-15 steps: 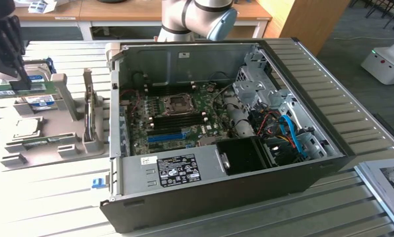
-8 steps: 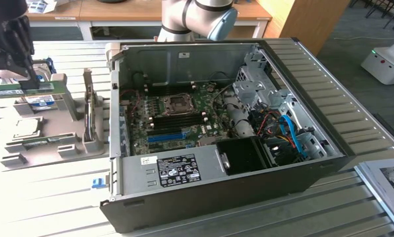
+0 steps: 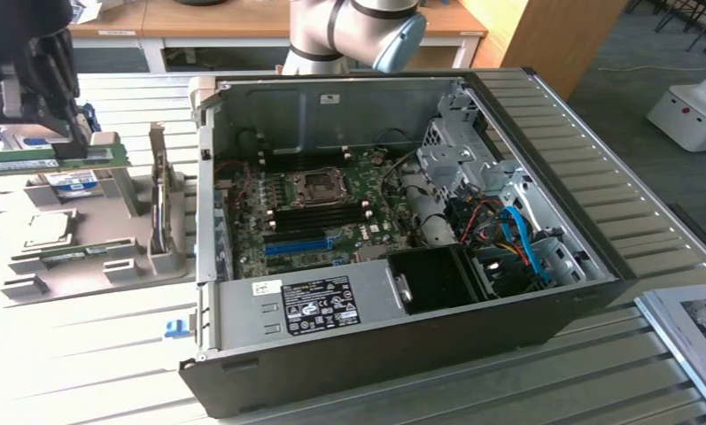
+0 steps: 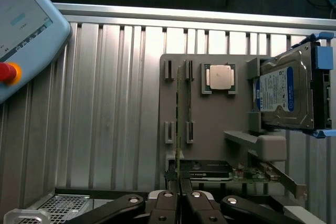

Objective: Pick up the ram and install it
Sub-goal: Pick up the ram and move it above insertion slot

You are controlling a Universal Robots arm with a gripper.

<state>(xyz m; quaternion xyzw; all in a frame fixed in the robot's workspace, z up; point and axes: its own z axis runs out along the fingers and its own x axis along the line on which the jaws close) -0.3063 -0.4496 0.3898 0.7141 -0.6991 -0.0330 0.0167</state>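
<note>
"One stick in hand, is it? Where is the ram?"

"Yes, one. The ram (image 3: 22,162) is pinched between the jaws, which are nearly closed on its thin board. It hangs level in the air at the exterior view's left, above the grey holder (image 3: 93,266)."

"How does it look from the wrist?"

"Edge-on, as a thin green line running out from between the jaws over the holder's slotted posts. A silver processor chip (image 4: 219,77) and a hard drive (image 4: 286,90) sit on the holder beside it."

"And the computer?"

"The open case (image 3: 388,354) lies on the slatted table (image 3: 81,372), well apart from the ram. Its circuit board (image 3: 317,212) is uncovered, with a blue slot (image 3: 296,245) on it."
</note>
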